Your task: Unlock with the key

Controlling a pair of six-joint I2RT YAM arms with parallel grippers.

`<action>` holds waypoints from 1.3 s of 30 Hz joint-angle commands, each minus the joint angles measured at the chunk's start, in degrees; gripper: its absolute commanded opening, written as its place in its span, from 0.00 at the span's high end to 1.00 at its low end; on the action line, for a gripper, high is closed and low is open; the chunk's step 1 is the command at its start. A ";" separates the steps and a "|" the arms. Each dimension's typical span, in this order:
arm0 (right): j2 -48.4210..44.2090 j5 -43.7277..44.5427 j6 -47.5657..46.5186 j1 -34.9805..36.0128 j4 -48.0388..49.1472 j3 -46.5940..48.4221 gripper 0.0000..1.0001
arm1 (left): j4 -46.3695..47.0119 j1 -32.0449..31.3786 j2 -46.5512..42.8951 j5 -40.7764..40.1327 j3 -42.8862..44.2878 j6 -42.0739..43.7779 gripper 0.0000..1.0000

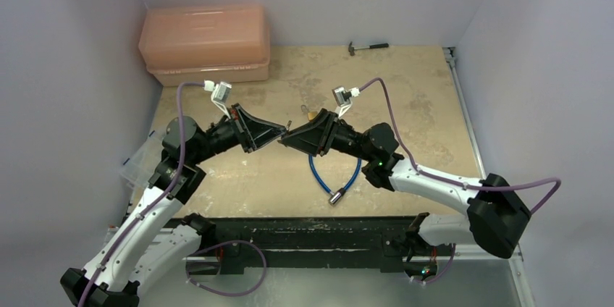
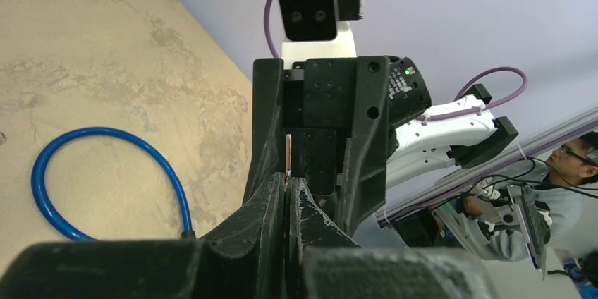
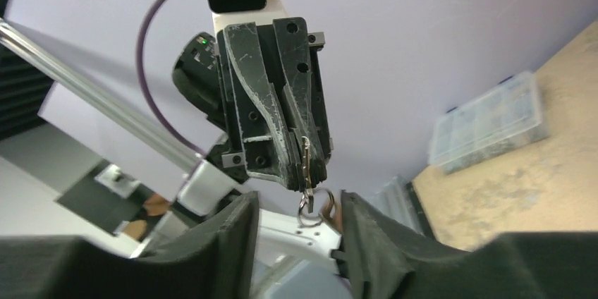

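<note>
My left gripper (image 1: 278,133) is shut on the key (image 3: 305,154), a thin silvery blade pinched edge-on between its fingertips (image 2: 288,161). The key's small ring bunch (image 3: 308,204) hangs free below. My right gripper (image 1: 287,139) is open and faces the left one tip to tip above the table's middle. Its two fingers stand either side of the ring bunch without touching it (image 3: 300,207). The small brass padlock (image 1: 310,114) lies on the table just behind the right gripper. The blue cable (image 1: 333,174) loops under the right arm, and its silver end (image 1: 336,197) points toward me.
A pink plastic box (image 1: 206,43) stands at the back left. A small hammer (image 1: 368,47) lies at the back wall. A clear compartment box (image 1: 141,162) sits at the table's left edge. The table's right edge has a metal rail (image 1: 463,111).
</note>
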 commanded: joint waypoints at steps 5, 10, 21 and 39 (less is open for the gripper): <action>-9.73 3.02 -10.50 -0.57 -15.06 1.78 0.29 | -0.01 -0.17 1.58 0.83 1.30 0.99 1.00; -13.48 4.99 -15.21 -1.84 -22.82 3.16 0.29 | 1.88 -0.17 2.16 2.47 1.55 0.19 1.00; -12.58 5.72 -19.34 -2.05 -29.15 8.50 0.46 | 4.45 -0.17 2.50 6.85 0.95 -0.96 1.00; -11.28 4.38 -18.43 -2.06 -27.03 9.49 0.77 | 7.59 -0.17 3.02 9.73 0.16 -2.51 1.00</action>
